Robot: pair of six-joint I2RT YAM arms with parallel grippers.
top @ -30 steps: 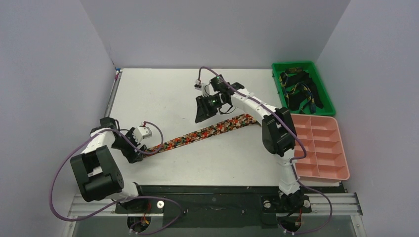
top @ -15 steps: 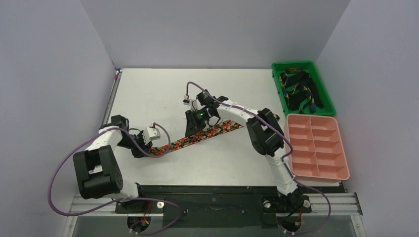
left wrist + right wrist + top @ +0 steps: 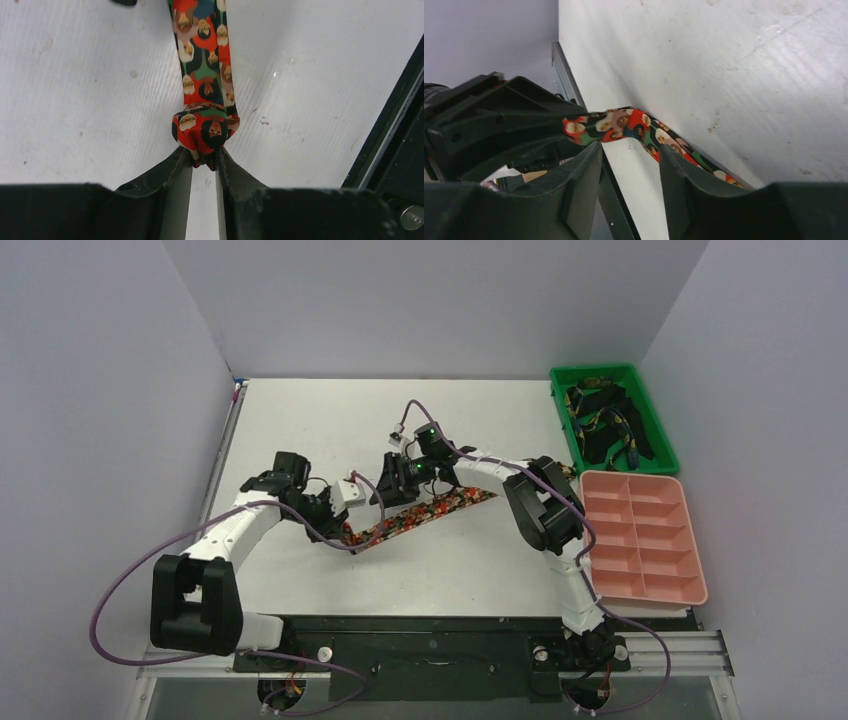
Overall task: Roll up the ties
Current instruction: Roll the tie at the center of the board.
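Observation:
One of the ties, a dark tie with a red-orange-white print, lies slanted across the middle of the table. My left gripper is at its near-left end. In the left wrist view the jaws are shut on the folded-over tip, and the rest of the tie runs straight away. My right gripper hovers just beyond, facing the left one. Its fingers stand open, and the raised end of the tie passes just past their tips. More dark patterned ties lie in a heap.
A green bin at the back right holds the heaped ties. In front of it sits a pink compartment tray. Purple cables loop off both arms. Grey walls enclose the table on three sides.
My left gripper shut on the tie's end and carried it right, towards the middle, so the flat stretch is shorter. My right gripper moved left along the tie and opened.

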